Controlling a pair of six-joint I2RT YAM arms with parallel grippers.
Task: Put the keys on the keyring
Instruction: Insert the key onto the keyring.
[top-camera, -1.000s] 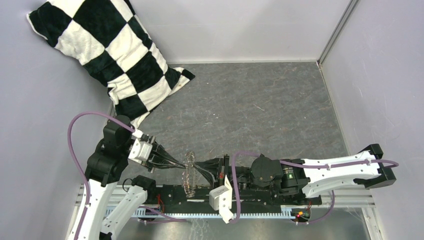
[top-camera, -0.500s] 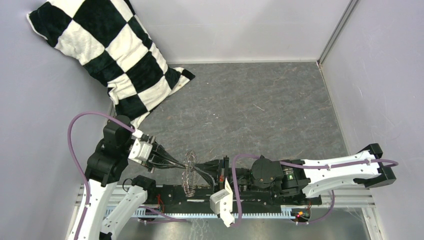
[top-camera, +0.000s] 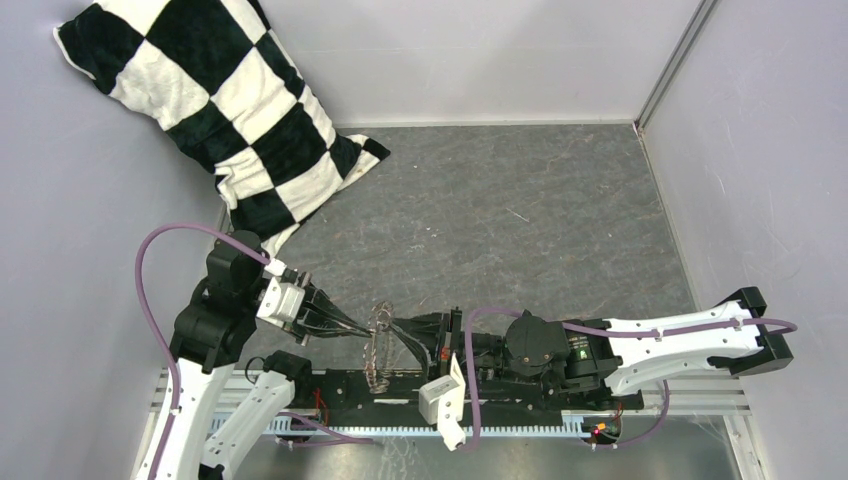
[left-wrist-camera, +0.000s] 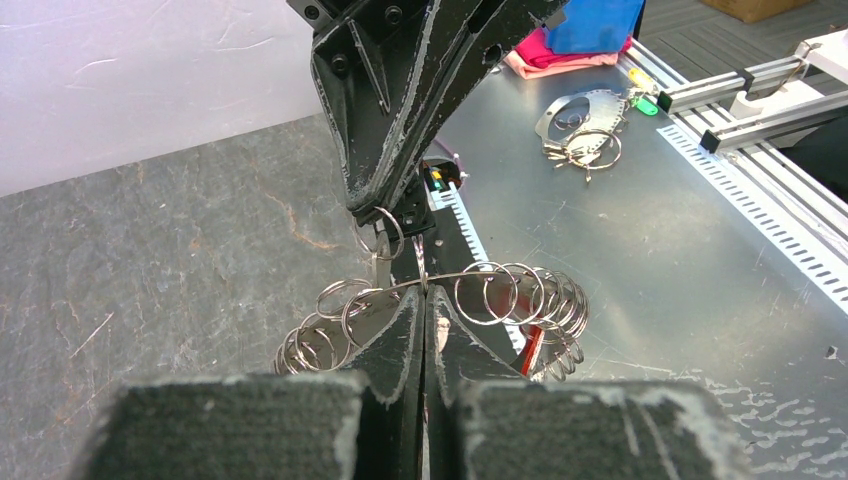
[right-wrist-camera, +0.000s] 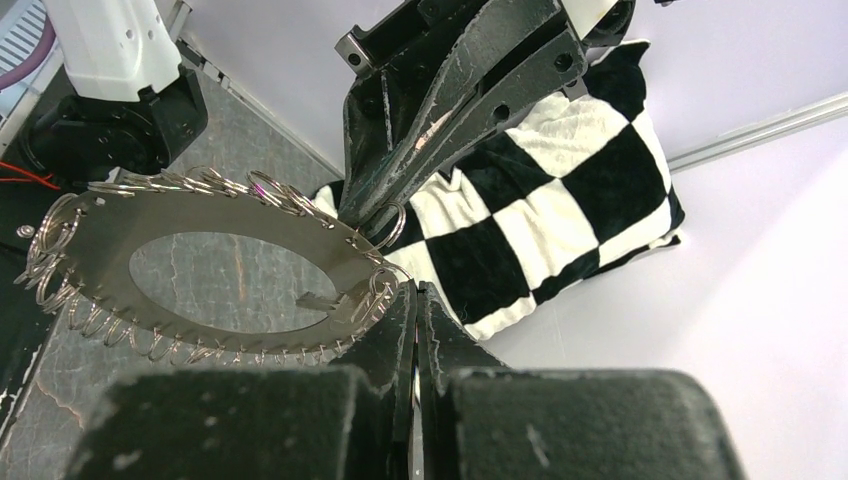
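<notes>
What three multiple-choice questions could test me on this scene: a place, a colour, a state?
1. The black-and-white checkered pillow lies: A) far-left corner B) far-right corner C) between the arms.
2. The looping cables are: A) yellow B) purple C) green.
3. The silver metal keyring is: A) flat on the table B) pinched between left gripper and right gripper C) on the pillow.
Answers: 1 A, it fills that corner in the top view; 2 B, the loops look purple; 3 B, both wrist views show shut fingers on its edge.
</notes>
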